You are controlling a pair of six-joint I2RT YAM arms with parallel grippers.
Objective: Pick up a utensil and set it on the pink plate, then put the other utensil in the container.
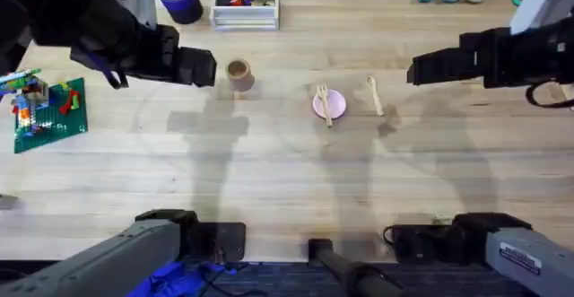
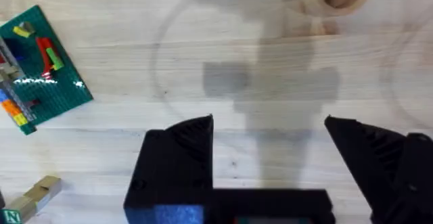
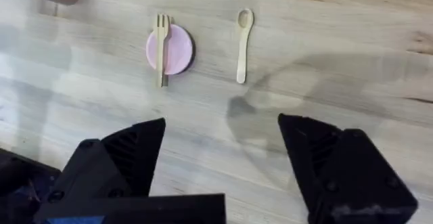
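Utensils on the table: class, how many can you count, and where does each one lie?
2. The fork lies across the pink plate, off-centre toward the tan cup. The spoon lies on the bare table, on the plate's other side, apart from it.

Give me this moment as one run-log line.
fork: on pink plate | spoon: on table, unplaced | container: empty | left claw: open | right claw: open

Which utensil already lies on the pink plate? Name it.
The fork, with tines, lies across the pink plate. The spoon, with a rounded bowl, lies on the bare table beside the plate, not touching it.
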